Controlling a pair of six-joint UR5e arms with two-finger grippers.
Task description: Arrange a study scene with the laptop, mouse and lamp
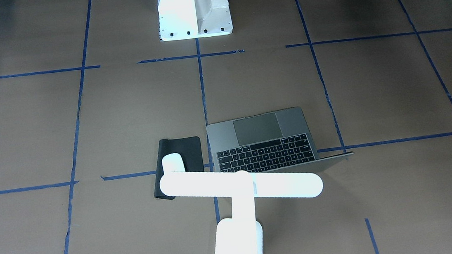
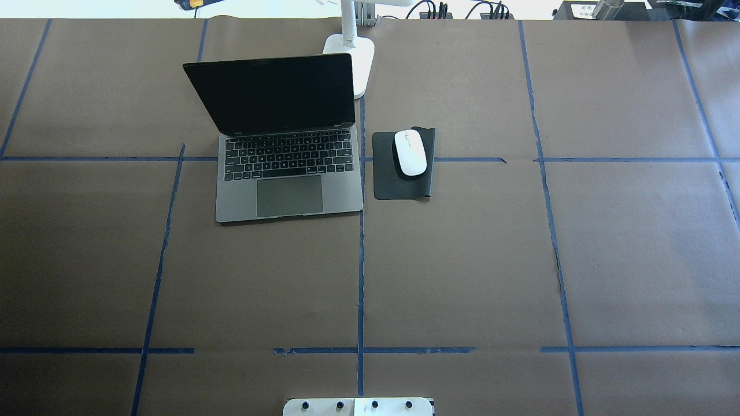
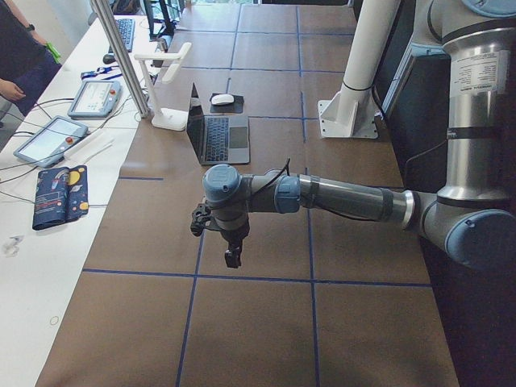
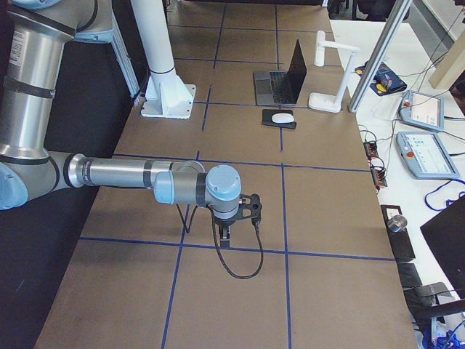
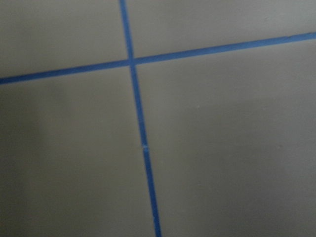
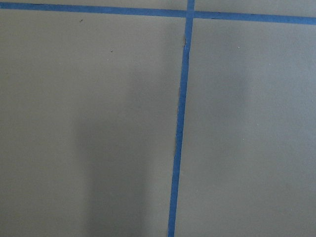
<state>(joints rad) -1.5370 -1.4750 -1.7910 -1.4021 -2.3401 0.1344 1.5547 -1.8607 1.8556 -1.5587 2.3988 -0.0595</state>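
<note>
The grey laptop [image 2: 289, 173] stands open on the brown table, its black screen upright and its keyboard towards the robot. Right of it in the overhead view, the white mouse [image 2: 410, 152] lies on a black mat [image 2: 399, 188]. Behind the laptop stands the white lamp [image 1: 240, 186], its bar crossing over the laptop's [image 1: 268, 139] lid edge. My left gripper [image 3: 232, 255] hangs above the table far from these things, and so does my right gripper [image 4: 227, 234]. Whether either is open or shut I cannot tell. Both wrist views hold only brown paper and blue tape.
The white bolted pedestal [image 1: 194, 9] sits at the robot's edge of the table. A side bench carries teach pendants [image 3: 48, 137], cables and a metal post [image 3: 121, 56]. A person's arm [image 3: 16, 72] shows at the far end.
</note>
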